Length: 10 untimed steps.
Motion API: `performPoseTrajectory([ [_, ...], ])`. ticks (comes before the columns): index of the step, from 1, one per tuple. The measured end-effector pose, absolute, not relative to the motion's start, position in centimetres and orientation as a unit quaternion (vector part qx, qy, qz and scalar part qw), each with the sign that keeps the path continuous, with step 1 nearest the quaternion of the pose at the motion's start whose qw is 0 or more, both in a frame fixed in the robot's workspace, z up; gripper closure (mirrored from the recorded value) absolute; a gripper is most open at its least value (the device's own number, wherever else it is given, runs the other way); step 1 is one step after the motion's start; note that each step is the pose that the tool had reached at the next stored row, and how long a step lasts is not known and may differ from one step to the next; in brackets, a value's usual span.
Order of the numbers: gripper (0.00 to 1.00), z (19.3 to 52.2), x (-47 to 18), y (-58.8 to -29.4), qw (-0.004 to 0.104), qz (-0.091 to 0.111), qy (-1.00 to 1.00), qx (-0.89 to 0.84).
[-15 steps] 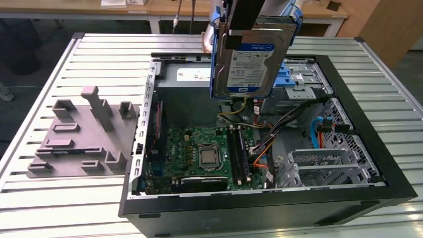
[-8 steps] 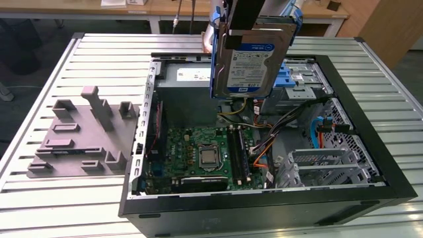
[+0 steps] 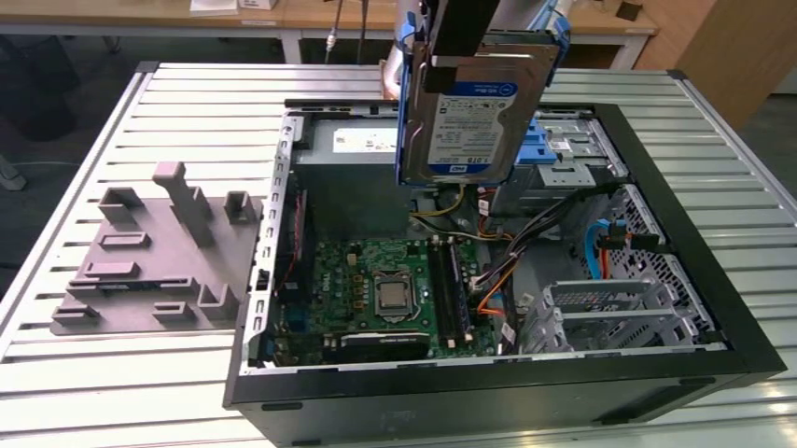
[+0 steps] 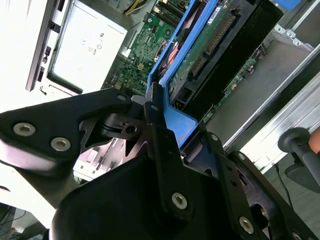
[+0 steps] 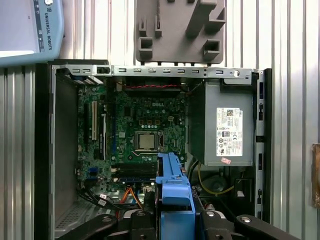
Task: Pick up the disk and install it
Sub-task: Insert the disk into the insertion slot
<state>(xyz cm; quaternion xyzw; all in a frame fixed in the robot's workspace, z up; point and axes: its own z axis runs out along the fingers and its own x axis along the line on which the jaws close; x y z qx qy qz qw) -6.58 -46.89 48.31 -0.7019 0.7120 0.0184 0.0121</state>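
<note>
Gripper (image 4: pixel 172 122) is clamped on the disk (image 3: pixel 473 117) by its blue rails (image 5: pixel 172 195), holding it upright above the middle of the case (image 3: pixel 498 411), probably so it clears the cables (image 3: pixel 492 278).

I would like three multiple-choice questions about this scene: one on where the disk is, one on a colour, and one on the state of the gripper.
1. Where is the disk?
A. held in the air above the open computer case
B. lying flat inside the case
C. lying outside the case

2. What colour are the plastic rails on the disk?
A. red
B. blue
C. yellow

3. How is the gripper?
A. open, apart from the disk
B. shut on nothing
C. shut on the disk

Answers: 1 A, as the exterior view shows the disk hanging over the case; 2 B, as blue plastic frames the disk in both wrist views; 3 C, as the fingers clamp the blue rail in the second wrist view.
</note>
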Motion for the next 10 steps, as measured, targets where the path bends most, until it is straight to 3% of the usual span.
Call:
performPoseTrajectory([
  [10, 0.64, 48.3, -6.6, -48.3, 0.011, 0.018, 0.712, -0.702],
])
